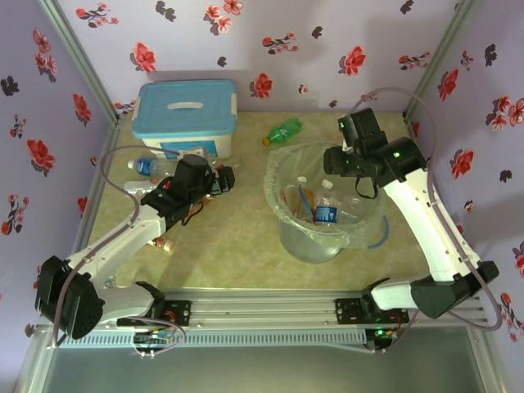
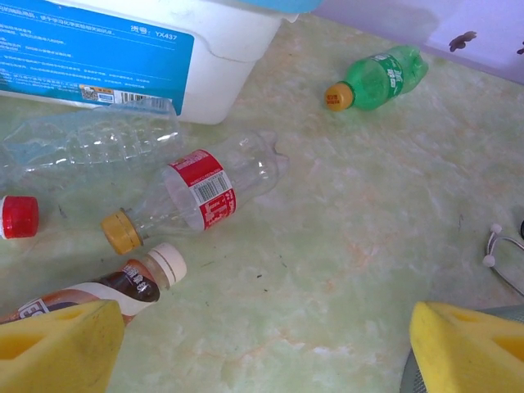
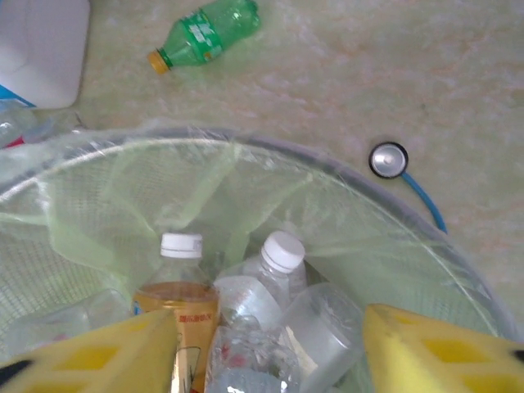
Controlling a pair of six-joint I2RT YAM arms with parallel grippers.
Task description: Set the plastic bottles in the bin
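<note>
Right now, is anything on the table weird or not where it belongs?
Yes: a stethoscope with a silver round disc and blue tube lies beside the big round clear plastic bin. It is no bottle, so it looks odd.

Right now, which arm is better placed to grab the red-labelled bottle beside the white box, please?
Left: the open left gripper hovers close to the red-labelled bottle, while the right gripper hangs over the bin.

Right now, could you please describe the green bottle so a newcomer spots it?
Find the white box with the blue lid at the back. Right of it, behind the bin, the green bottle lies flat. It alone is green, orange-capped.
</note>
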